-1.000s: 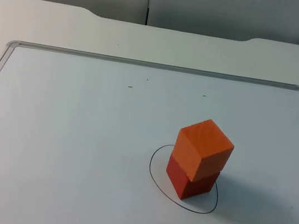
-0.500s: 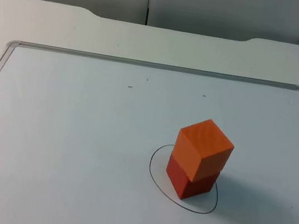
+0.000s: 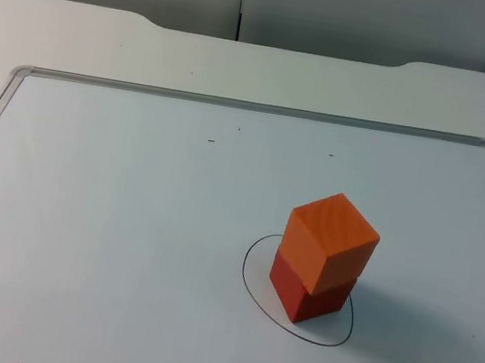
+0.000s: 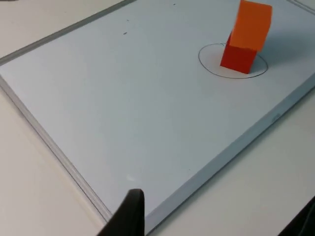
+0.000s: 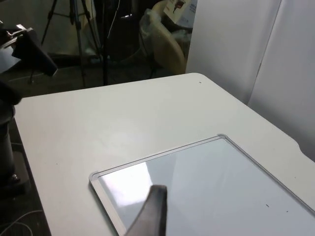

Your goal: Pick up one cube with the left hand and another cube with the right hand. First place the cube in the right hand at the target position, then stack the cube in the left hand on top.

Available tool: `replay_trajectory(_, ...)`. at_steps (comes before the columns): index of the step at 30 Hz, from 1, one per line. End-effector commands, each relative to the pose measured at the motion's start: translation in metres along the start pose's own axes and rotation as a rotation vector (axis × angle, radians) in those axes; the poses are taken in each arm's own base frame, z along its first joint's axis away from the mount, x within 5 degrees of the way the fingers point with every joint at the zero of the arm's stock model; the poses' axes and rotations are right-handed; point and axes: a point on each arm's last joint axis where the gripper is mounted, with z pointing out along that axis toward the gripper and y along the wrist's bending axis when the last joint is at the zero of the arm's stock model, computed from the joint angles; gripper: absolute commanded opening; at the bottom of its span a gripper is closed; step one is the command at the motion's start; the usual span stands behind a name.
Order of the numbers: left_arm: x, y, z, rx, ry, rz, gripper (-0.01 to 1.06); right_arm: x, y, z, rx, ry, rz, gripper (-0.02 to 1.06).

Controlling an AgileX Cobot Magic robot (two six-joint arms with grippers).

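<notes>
An orange cube [image 3: 332, 239] stands stacked on a red cube [image 3: 307, 296], slightly twisted on it. The red cube rests inside a black drawn oval [image 3: 250, 283] on the whiteboard [image 3: 236, 103]. Seen from the left wrist, the orange cube [image 4: 251, 24] tops the red cube [image 4: 237, 58] far across the board. My left gripper [image 4: 216, 223] waits open over the whiteboard's near rim [image 4: 49, 142], holding nothing. My right gripper [image 5: 152, 214] waits above a corner of the whiteboard [image 5: 96, 176], away from the cubes.
The whiteboard lies flat on the white table [image 3: 81, 39], with a grey partition wall [image 3: 341, 14] behind. Beyond the table's edge [image 5: 29, 147] stand a tripod [image 5: 78, 29] and dark room clutter.
</notes>
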Motion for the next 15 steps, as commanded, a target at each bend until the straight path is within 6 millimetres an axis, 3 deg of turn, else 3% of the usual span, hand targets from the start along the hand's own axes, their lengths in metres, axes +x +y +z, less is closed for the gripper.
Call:
replay_trajectory(1, -0.0015, 0.0008, -0.0021, 0.000, -0.022, -0.023, 1.02, 0.0010, 0.0008, -0.0010, -0.002, -0.005, -0.001, 0.82)
replay_trajectory(15, -0.0056, -0.0058, 0.0075, 0.061, -0.100, 0.006, 1.02, 0.0013, 0.0013, -0.0022, -0.003, -0.006, -0.002, 0.82)
